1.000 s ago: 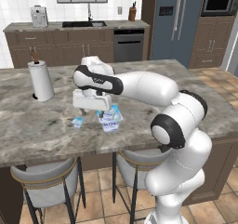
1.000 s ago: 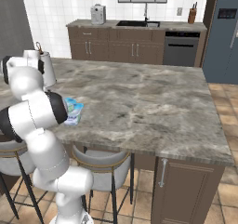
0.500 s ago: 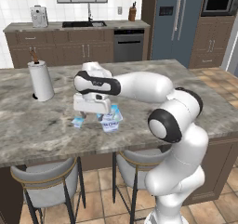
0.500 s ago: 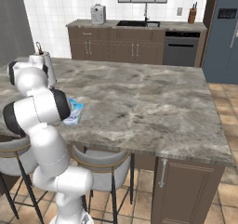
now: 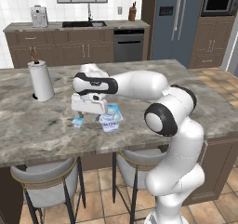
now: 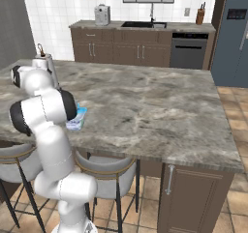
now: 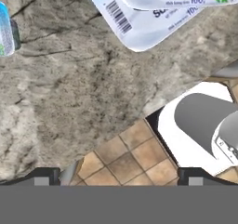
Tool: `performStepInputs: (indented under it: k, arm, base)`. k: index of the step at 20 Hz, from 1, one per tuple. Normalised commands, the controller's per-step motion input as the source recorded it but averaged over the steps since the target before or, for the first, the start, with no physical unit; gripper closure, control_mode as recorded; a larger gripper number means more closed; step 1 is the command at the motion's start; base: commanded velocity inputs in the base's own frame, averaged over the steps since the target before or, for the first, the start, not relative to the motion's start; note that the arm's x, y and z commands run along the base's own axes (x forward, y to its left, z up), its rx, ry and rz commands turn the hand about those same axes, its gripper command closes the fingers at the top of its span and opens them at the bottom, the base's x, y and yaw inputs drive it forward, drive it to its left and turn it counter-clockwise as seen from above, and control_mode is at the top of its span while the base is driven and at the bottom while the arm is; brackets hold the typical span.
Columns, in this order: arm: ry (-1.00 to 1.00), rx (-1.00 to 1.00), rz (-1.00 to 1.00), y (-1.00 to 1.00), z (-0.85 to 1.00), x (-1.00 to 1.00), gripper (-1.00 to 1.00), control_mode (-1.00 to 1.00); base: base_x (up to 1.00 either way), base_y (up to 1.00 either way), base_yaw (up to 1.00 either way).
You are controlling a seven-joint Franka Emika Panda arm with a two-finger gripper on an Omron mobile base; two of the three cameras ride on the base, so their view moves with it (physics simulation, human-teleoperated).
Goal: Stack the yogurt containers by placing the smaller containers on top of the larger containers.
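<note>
The larger container (image 5: 110,120), a white tub with a light-blue lid and blue print, stands near the island's front edge. It also appears at the top of the hand view (image 7: 153,14) and behind my arm (image 6: 77,118). One smaller container (image 5: 78,121) sits to its left and shows at the hand view's left edge (image 7: 4,30). My gripper (image 5: 91,115) hangs low over the counter between the two. Its jaws are open (image 7: 118,179) with only bare marble, the counter's edge, floor tiles and part of a stool seat between the fingertips (image 7: 44,176).
A paper towel roll (image 5: 41,81) stands on the marble island (image 5: 46,135) to the left. Two grey stools (image 5: 46,186) stand below the front edge; one seat (image 7: 204,125) and the floor tiles show under the hand.
The hand has drifted slightly left and a little lower between the containers. The jaws have stayed open and the containers have not moved.
</note>
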Motion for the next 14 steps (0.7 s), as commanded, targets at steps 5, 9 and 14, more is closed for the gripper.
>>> performStepInputs:
  k: [5, 9, 14]
  arm:
    - [0.0, 0.0, -0.01, 0.11, 0.0, 0.3, -1.0, -1.0]
    - [-0.01, 0.0, 0.0, 0.07, 0.0, 0.27, -1.0, -1.0]
    - [-0.06, 0.0, 0.0, 0.1, 0.0, 0.11, -1.0, -1.0]
  base:
    - [0.0, 0.0, 0.0]
    - [0.0, 0.0, 0.0]
    - [0.0, 0.0, 0.0]
